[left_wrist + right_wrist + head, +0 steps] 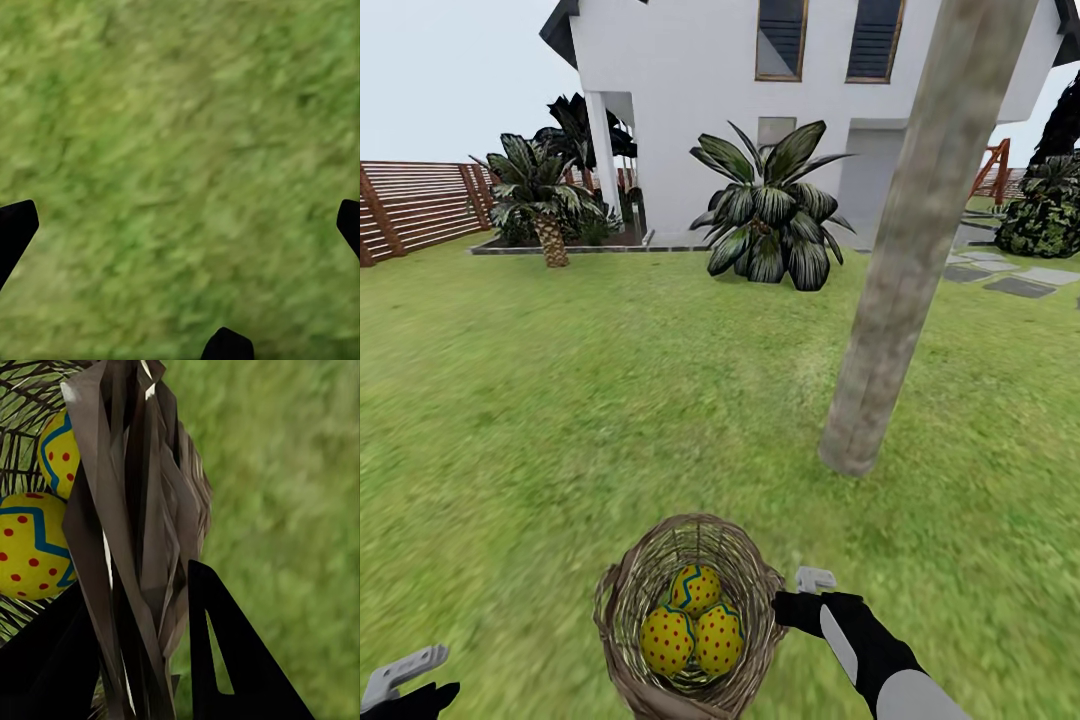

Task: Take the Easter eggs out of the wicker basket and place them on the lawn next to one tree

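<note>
The wicker basket (pixel 685 620) is held above the lawn (pixel 540 420) just in front of the robot, with all three Easter eggs (pixel 693 625) nested inside it. The right gripper (pixel 792 598) is at the basket's rim, and in the right wrist view its two dark fingers (pixel 225 660) straddle the woven wall, clamped on it. The left gripper (pixel 405 680) hangs over bare grass well apart from the basket, its fingertips spread wide in the left wrist view. Beyond the basket stands the tree (pixel 905 260), trunk rooted in the grass. Farther off are a broad-leaved plant (pixel 770 210), a white house (pixel 710 90) and a wooden fence (pixel 415 205).
</note>
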Robot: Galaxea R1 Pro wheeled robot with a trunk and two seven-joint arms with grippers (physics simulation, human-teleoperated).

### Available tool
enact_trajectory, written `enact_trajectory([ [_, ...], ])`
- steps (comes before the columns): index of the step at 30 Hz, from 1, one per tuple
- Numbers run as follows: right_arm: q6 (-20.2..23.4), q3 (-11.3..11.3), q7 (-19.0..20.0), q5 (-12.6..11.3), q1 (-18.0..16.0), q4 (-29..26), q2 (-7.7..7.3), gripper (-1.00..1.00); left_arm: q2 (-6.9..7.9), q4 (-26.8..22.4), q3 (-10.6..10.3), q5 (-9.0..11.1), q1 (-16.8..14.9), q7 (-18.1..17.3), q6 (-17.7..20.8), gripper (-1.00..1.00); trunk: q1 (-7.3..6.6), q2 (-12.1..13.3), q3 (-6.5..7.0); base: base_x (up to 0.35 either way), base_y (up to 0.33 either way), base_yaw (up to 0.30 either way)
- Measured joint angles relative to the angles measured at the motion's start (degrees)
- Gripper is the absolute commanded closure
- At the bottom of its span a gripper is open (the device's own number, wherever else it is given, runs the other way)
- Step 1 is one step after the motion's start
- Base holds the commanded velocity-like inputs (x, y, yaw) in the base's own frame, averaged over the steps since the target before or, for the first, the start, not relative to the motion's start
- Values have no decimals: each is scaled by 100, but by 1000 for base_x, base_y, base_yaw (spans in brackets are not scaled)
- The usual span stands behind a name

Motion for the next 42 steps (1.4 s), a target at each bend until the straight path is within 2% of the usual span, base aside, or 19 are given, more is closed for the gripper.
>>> enact_trajectory([
  [20,0,2,0,3,0,6,0,100,0,0,0,0,0,0,-3,-100,439,-802,-359,0,0,0],
  [23,1,4,0,-4,0,4,0,100,0,0,0,0,0,0,3,-100,440,-804,-360,0,0,0],
  [42,0,3,1,1,0,6,0,100,0,0,0,-3,0,0,-3,-100,857,-1564,-700,0,0,0],
])
